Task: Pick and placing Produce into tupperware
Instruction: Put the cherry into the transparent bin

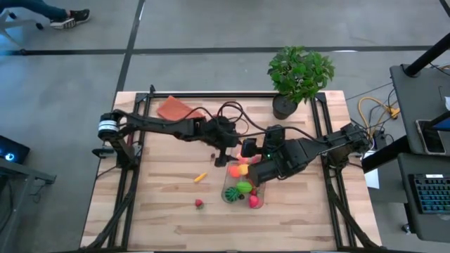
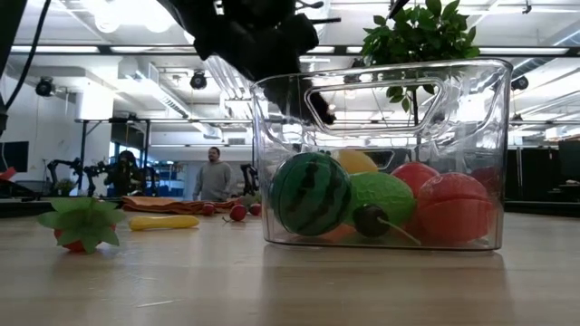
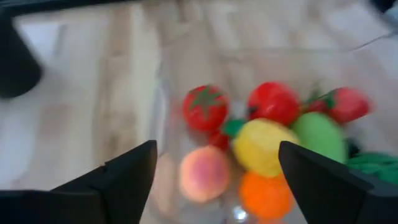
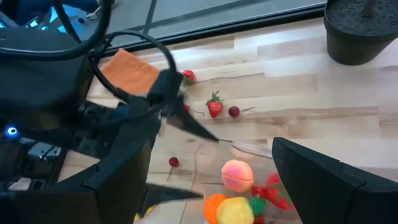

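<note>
The tupperware stands near the table's middle on its flat bottom, a clear tub. The produce in it includes a tomato, a lemon, a peach, an orange and a watermelon. My left gripper hangs open just above the tub's far end, nothing between its fingers. My right gripper is open too, higher up over the tub. Loose produce lies on the table: a yellow piece and a strawberry.
More small produce lies at the back: a strawberry and cherries. An orange-brown pad sits far left and a potted plant at the far edge. The two arms stand close together over the tub.
</note>
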`<action>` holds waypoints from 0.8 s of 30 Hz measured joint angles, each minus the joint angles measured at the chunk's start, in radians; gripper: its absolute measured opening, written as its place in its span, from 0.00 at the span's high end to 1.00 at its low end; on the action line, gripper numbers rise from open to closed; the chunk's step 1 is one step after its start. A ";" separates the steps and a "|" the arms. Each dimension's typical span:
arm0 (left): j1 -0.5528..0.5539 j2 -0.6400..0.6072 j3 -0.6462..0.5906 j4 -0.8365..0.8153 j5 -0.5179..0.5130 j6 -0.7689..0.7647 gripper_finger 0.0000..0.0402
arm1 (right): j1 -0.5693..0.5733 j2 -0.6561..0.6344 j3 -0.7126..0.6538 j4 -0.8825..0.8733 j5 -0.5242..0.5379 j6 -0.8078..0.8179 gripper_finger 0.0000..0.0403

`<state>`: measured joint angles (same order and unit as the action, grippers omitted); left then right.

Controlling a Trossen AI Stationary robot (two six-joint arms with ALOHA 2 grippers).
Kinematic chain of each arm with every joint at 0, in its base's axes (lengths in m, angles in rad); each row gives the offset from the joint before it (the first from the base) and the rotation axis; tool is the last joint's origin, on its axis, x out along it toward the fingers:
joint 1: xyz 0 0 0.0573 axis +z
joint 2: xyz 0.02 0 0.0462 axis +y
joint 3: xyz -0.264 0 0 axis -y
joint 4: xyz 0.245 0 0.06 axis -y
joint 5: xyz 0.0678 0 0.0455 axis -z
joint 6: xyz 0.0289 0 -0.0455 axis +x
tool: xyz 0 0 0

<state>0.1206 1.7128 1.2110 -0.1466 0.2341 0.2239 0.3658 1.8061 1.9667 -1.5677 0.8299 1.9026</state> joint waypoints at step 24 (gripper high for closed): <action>0.293 0.112 0.035 -0.024 0.152 0.149 0.29 | 0.000 0.000 0.000 -0.003 -0.003 -0.019 0.19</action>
<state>0.4135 1.8249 1.2462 -0.1706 0.3859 0.3729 0.3658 1.8061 1.9671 -1.5711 0.8265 1.8839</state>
